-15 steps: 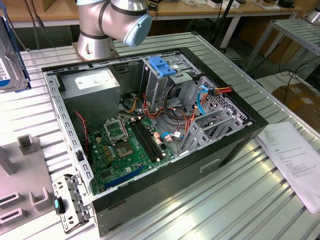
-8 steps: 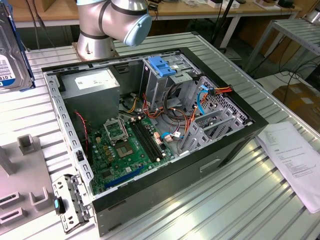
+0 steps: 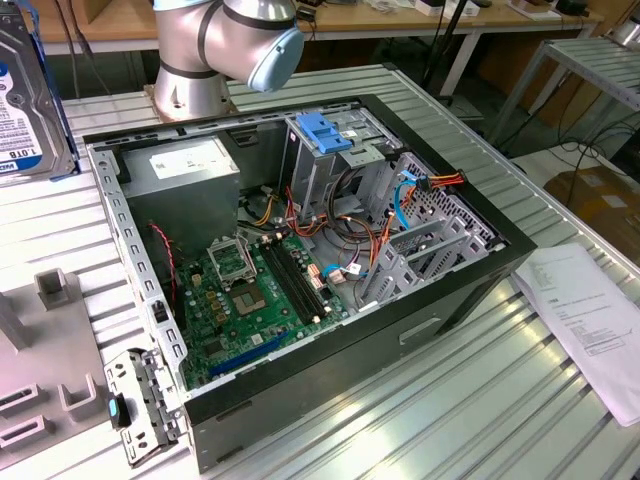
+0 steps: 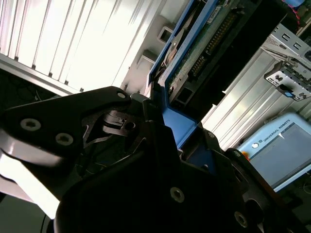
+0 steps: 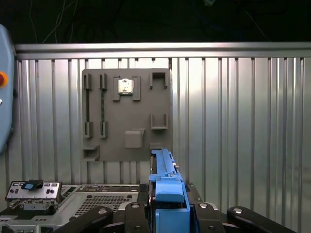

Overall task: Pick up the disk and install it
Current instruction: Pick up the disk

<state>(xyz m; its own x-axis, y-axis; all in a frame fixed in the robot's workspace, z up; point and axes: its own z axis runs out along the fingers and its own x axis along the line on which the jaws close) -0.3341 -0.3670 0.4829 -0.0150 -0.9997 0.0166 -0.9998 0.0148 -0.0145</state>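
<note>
silver-grey blue-railed hard disk (image 3: 28,110) cut off at exterior view's left, black gripper (image 5: 167,216) clenched on it, ribbed metal tabletop (image 3: 480,400), open black computer case (image 3: 330,375), wooden benches (image 3: 115,20) behind

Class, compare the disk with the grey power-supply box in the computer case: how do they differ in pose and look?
The disk is held upright outside the case by the gripper; the power-supply box lies flat inside the case. The disk is thin with blue rails; the power-supply box is bulky without them. Both are grey metal with a white label.
</note>
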